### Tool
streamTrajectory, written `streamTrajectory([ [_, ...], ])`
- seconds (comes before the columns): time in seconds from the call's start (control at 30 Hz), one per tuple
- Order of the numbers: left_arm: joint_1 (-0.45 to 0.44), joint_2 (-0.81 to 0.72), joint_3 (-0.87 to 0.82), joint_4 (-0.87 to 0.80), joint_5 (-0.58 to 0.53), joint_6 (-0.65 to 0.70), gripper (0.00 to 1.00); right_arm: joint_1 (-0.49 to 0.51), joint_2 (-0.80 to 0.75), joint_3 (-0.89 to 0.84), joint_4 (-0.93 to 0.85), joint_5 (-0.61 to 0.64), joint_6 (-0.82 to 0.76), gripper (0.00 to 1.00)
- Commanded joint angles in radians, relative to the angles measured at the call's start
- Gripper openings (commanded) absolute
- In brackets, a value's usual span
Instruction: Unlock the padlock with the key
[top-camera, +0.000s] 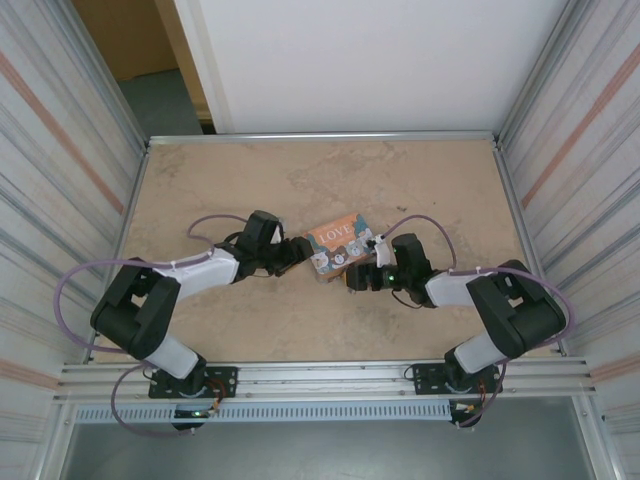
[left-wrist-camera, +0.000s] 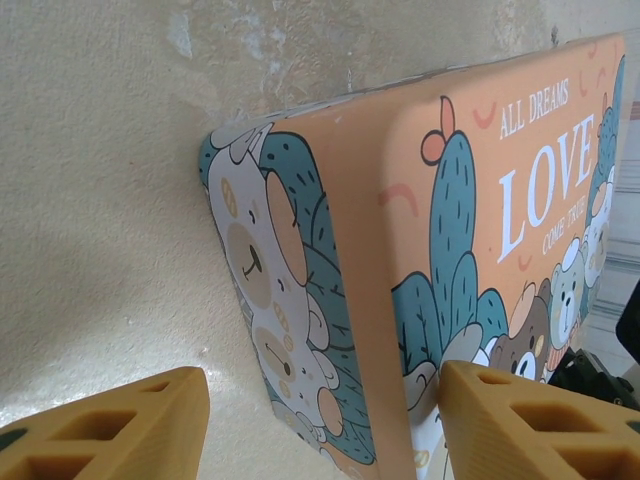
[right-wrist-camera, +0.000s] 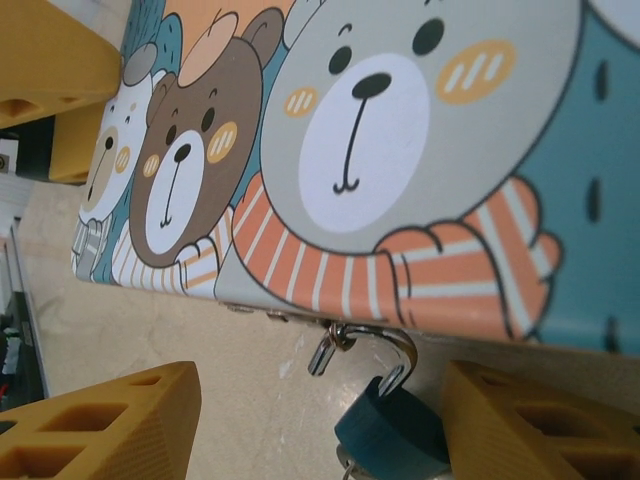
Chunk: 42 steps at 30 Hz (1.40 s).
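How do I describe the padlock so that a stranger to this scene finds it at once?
An orange box printed with LOVE and cartoon bears lies on the table. On its side facing the right arm, below the grey bear with the striped scarf, the padlock is hooked to a clasp. Only it has a dark teal body and silver shackle; the fingers beside it are yellow.

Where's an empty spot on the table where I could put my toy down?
Free: the wide bare table between the box and the back wall, and the near strip between the box and the front rail. Crowded: right around the box, where the left gripper, the right gripper and the padlock sit close.
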<state>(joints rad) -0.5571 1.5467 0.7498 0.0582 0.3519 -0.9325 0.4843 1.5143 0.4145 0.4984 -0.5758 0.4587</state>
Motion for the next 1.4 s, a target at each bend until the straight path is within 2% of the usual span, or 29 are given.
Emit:
streamTrajectory([
  [0.0,0.003,0.022,0.014,-0.033,-0.017,0.041,0.61,0.003,0.017,0.026,0.044,-0.018,-0.012,0.61],
  [0.2,0.002,0.035,0.008,-0.029,-0.02,0.043,0.61,0.004,0.03,0.03,0.048,-0.034,-0.019,0.58],
  [0.53,0.0,0.041,0.008,-0.03,-0.022,0.044,0.61,0.004,0.024,0.025,0.043,-0.062,-0.022,0.46],
  [1.17,-0.004,0.044,0.008,-0.034,-0.03,0.044,0.61,0.002,0.04,0.038,0.005,-0.034,-0.012,0.2],
  [1.37,-0.006,0.041,0.001,-0.035,-0.033,0.044,0.61,-0.001,0.05,0.032,0.009,-0.019,0.006,0.09],
])
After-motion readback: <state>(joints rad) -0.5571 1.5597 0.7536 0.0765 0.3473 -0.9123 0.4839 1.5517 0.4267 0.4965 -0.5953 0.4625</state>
